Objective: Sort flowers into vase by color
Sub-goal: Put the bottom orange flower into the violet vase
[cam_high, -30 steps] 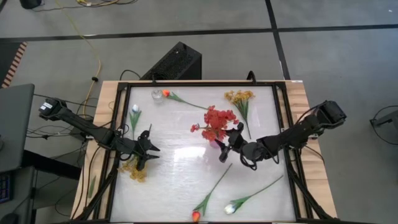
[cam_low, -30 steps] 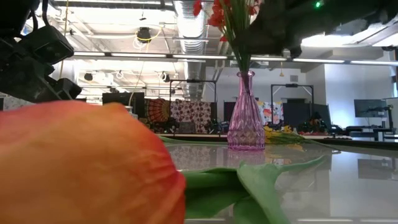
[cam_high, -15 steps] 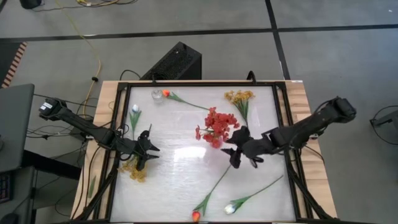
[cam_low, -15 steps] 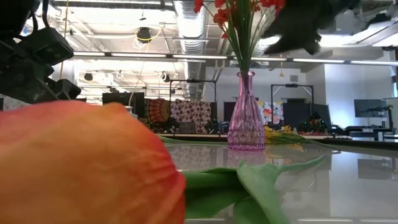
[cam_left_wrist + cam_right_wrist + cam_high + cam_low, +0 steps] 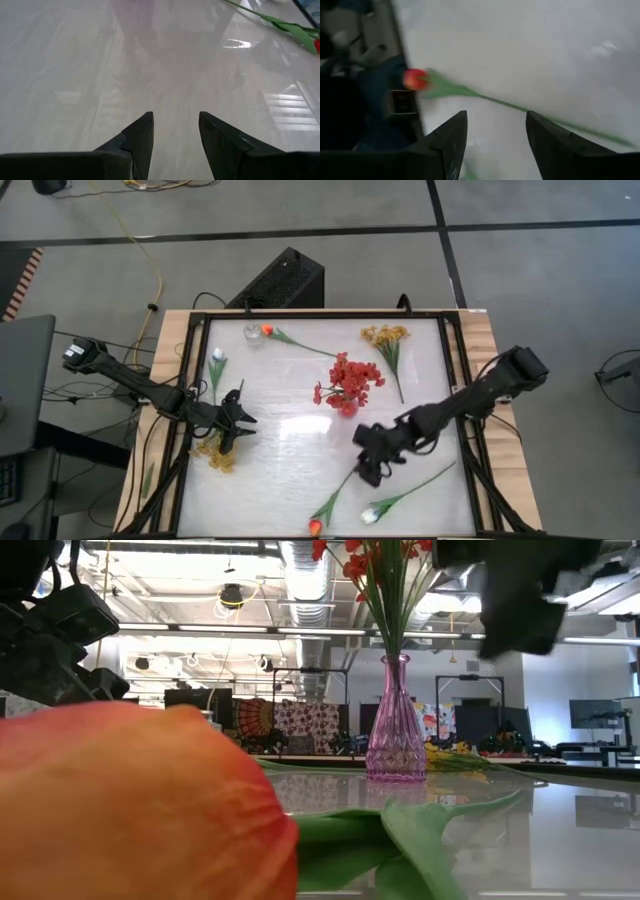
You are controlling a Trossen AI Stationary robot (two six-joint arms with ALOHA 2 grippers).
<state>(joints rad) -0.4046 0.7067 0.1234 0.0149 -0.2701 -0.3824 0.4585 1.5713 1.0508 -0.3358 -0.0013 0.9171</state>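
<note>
Red sprays (image 5: pixel 347 380) in vase (image 5: pixel 396 722) — done. Right gripper (image 5: pixel 492 131) open, empty, orange tulip (image 5: pixel 416 79) ahead; other stems remain. Left gripper (image 5: pixel 175 131) open, empty.

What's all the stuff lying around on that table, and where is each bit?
Vase: one, pink glass, mid-table, upright.
Red sprays: one bunch, red, standing in the vase.
Yellow sprays: two, yellow; one lying near the far edge, one by the left hand.
Orange tulips: two, orange; one at the far edge, one at the near edge.
White tulips: two, white; one on the left side, one at the near edge.
Table: one, glossy white with a dark frame.
Left hand: open, empty, on the left side.
Right hand: open, empty, over the near orange tulip's stalk.
</note>
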